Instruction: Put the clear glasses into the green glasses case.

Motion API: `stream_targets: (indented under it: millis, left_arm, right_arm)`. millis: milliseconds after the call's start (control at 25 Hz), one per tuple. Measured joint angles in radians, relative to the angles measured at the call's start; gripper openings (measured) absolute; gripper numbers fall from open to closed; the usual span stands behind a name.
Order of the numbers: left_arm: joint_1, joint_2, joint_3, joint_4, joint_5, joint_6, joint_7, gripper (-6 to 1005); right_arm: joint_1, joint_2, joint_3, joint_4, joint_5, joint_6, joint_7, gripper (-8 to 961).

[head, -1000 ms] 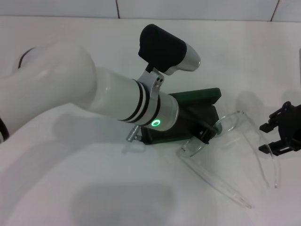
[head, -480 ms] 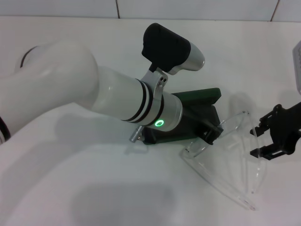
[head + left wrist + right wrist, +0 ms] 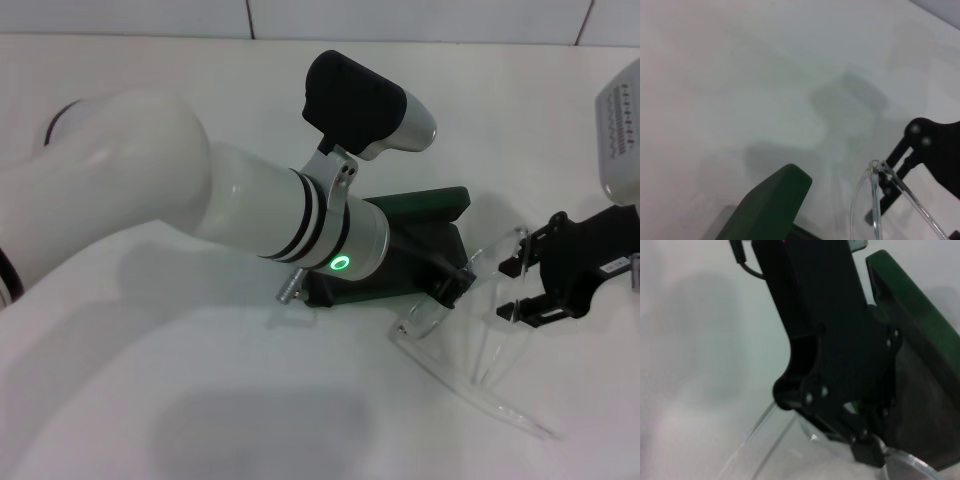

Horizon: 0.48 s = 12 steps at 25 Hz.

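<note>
The green glasses case [image 3: 432, 222] lies open at the table's middle, its dark lining facing up; a corner of it [image 3: 774, 206] shows in the left wrist view. The clear glasses [image 3: 478, 268] stand tilted just right of the case, with their long arms [image 3: 495, 400] running toward the table's front. My left gripper [image 3: 452, 285] reaches over the case and is shut on the lens near its middle. My right gripper [image 3: 512, 288] is open at the glasses' right end, both black fingers against the arm there. The right wrist view shows the left gripper [image 3: 867, 452] on the lens.
The white left forearm [image 3: 270, 215] lies across the table's left half and hides the case's left part. The right arm's pale wrist housing [image 3: 622, 140] is at the right edge. A tiled wall [image 3: 400, 18] borders the table at the back.
My right gripper moved left to the glasses' right end. The right arm of the glasses swung inward toward the other arm. The left gripper and lens hardly moved.
</note>
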Motion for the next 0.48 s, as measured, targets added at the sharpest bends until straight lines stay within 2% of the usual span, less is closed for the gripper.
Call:
stream_targets:
  millis: [480]
  left_arm:
    - [0.002,0.0,0.0,0.0,0.001,-0.002,0.0,87]
  right_arm:
    - [-0.006,0.001,-0.086,0.007,0.066,0.07,0.036,553]
